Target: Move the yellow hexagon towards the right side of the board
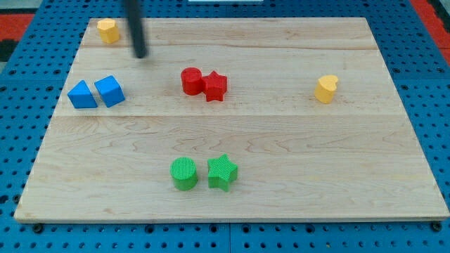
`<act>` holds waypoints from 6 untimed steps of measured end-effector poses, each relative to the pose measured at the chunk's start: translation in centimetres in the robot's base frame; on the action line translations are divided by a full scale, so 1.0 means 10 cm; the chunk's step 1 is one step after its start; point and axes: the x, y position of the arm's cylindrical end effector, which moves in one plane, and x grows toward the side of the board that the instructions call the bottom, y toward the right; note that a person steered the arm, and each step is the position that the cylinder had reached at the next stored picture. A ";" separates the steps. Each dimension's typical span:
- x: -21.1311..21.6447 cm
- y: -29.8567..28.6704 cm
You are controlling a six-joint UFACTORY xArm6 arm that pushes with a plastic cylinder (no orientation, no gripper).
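The yellow hexagon (pixel 107 31) sits in the top-left corner of the wooden tabletop (pixel 281 147), close to the top edge. My tip (pixel 141 54) rests on the wood just to the view's right of that hexagon and slightly lower, with a clear gap between the two; the dark rod rises from it straight up and out of the view's top. This tool is a plain rod, so it has no jaws to be wide or narrow, and it holds nothing.

Below the hexagon, near the left edge, a blue triangular block (pixel 82 95) and a blue cube (pixel 110 91) stand just beside each other, with a narrow gap between them, the cube on the view's right. Towards the middle of the upper half, a red cylinder (pixel 191 81) and a red star (pixel 215 86) are pressed together, the star on the view's right. Far over on the view's right, at about the same height as the red pair, a yellow heart-shaped block (pixel 325 89) stands alone, well apart from everything else. In the lower half, a little left of centre, a green cylinder (pixel 184 173) and a green star (pixel 222 172) stand side by side with a narrow gap between them. The tabletop lies on a blue pegboard surface (pixel 21 126) that shows on all sides.
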 end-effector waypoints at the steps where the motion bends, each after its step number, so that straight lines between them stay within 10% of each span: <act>1: -0.28 -0.81; 6: -0.89 2.07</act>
